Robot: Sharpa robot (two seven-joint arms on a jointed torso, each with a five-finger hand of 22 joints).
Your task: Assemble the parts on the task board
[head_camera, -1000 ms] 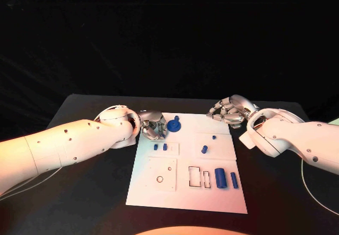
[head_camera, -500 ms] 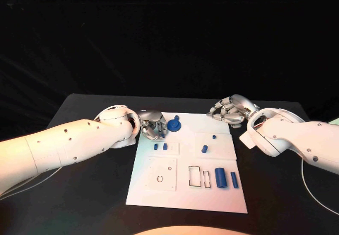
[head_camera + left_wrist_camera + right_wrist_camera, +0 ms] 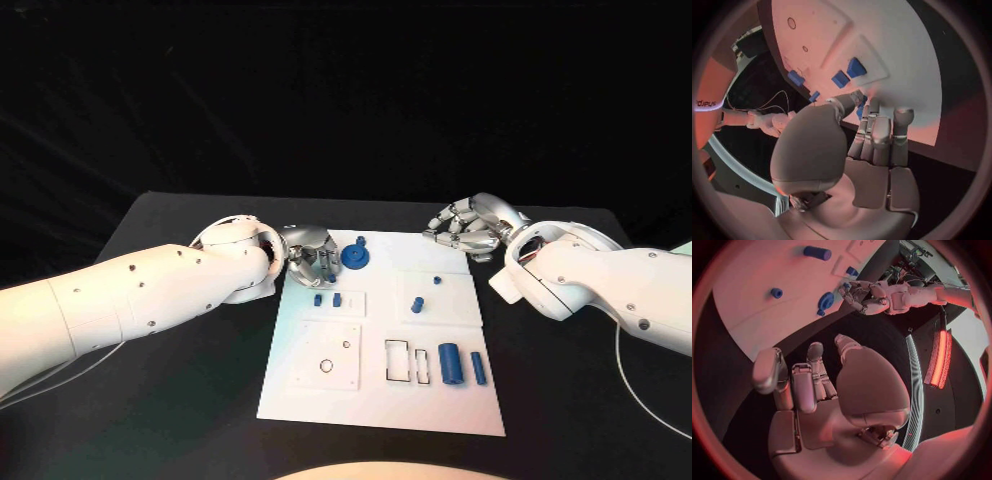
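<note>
The white task board (image 3: pixel 378 395) lies in the middle of the black table. A blue round part (image 3: pixel 355 258) sits at its far left corner. My left hand (image 3: pixel 309 260) is at that corner, and its thumb and fingertips (image 3: pixel 864 108) hover partly open beside the round part (image 3: pixel 861 101). The right wrist view shows this hand (image 3: pixel 866 292) beside the round part (image 3: pixel 825 301). My right hand (image 3: pixel 469 228) hovers over the table off the board's far right corner, fingers curled in, with nothing in it. Two small blue blocks (image 3: pixel 327 299) lie just nearer than the left hand.
Two small blue pegs (image 3: pixel 437 280) (image 3: pixel 417 305) stand on the board's right half. A thick blue cylinder (image 3: pixel 449 362) and a thinner one (image 3: pixel 477 368) lie beside rectangular slots (image 3: pixel 398 360). A square plate with holes (image 3: pixel 330 354) sits on the near left.
</note>
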